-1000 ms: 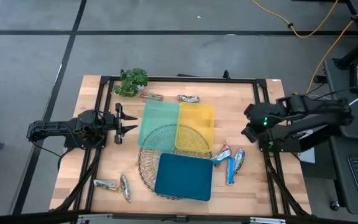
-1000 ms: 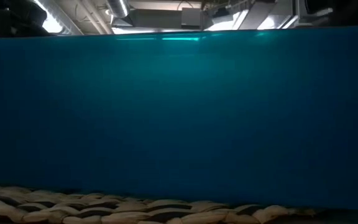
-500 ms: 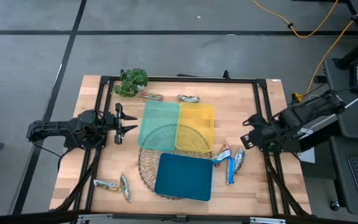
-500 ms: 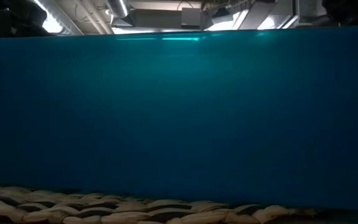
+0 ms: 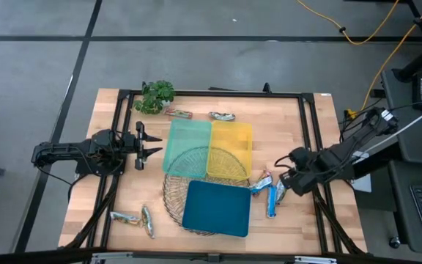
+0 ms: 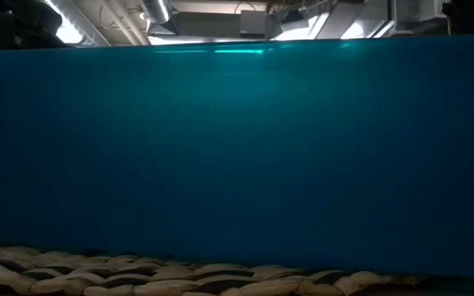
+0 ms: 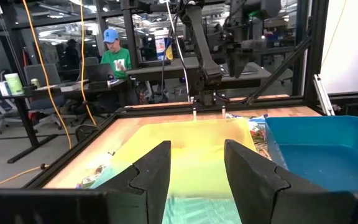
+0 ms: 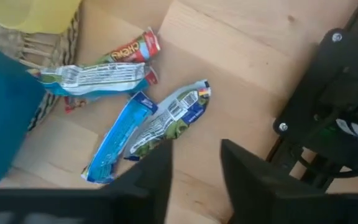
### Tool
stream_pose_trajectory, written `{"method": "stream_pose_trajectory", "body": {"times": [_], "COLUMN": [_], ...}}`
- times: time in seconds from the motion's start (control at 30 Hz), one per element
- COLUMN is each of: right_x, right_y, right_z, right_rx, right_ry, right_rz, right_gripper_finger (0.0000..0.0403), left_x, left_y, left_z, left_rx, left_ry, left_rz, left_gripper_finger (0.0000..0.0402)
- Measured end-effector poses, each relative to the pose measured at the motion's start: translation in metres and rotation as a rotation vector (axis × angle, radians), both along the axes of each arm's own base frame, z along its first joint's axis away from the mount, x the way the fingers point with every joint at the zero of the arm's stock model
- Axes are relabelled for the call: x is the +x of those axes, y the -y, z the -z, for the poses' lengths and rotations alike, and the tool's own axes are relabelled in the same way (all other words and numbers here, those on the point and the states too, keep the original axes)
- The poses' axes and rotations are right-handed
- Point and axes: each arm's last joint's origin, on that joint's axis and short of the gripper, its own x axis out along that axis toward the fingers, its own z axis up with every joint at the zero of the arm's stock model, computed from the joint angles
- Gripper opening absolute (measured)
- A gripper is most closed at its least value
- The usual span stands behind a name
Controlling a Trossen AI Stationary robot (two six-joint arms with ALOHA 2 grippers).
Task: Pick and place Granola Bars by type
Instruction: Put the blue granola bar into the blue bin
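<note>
**Operator:** State the position and condition of the right gripper point(image 5: 290, 178).

**Technician:** It hangs low over the cluster of Granola Bars point(image 5: 271, 189) on the wooden table point(image 5: 321, 139), just beside the blue tray point(image 5: 217, 207). In the right wrist view its fingers point(image 8: 148, 180) stand apart with nothing between them, and the silver-green bar point(image 8: 169, 118) lies directly ahead of the gap. I judge this to be an approach for a pick.

**Operator:** Why that cluster?

**Technician:** Four bars lie there, touching or overlapping: the red-brown bar point(image 8: 126, 53), a silver bar point(image 8: 95, 78) across it, the blue bar point(image 8: 117, 140) and the silver-green one. The last sits at the outer edge of the group (least obstructed, so probably the easiest to lift cleanly).

**Operator:** Other bars?

**Technician:** Two lie near the plant point(image 5: 154, 95) at the far edge, two more at the near left corner point(image 5: 134, 218). The green tray point(image 5: 189, 143) and yellow tray point(image 5: 231, 147) hold no bars that I can see.

**Operator:** Left gripper point(image 5: 152, 143)?

**Technician:** Parked beside the green tray, fingers spread, holding nothing.
</note>
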Motion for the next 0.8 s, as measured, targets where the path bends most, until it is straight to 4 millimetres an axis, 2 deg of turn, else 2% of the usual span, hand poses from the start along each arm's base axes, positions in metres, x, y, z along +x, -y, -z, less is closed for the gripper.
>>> {"method": "stream_pose_trajectory", "body": {"times": [0.13,0.27,0.43,0.8], "right_x": [-0.004,-0.005,-0.004,-0.009], "right_y": [-0.007,-0.014,-0.015,-0.001], "right_z": [0.030,0.067,0.098,0.121], "right_rx": [0.041,0.147,0.231,0.189], "right_ry": [-0.011,0.010,0.083,0.075], "right_rz": [0.054,0.103,0.150,0.196], "right_gripper_finger": [0.0219,0.0252,0.0255,0.0243], "left_x": [0.000,0.000,0.000,0.000], "left_y": [0.000,0.000,0.000,0.000], "left_z": [0.000,0.000,0.000,0.000], "left_rx": [0.000,0.000,0.000,0.000], "left_ry": [0.000,0.000,0.000,0.000], "left_rz": [0.000,0.000,0.000,0.000], "left_gripper_finger": [0.0143,0.0143,0.0143,0.0143]}}
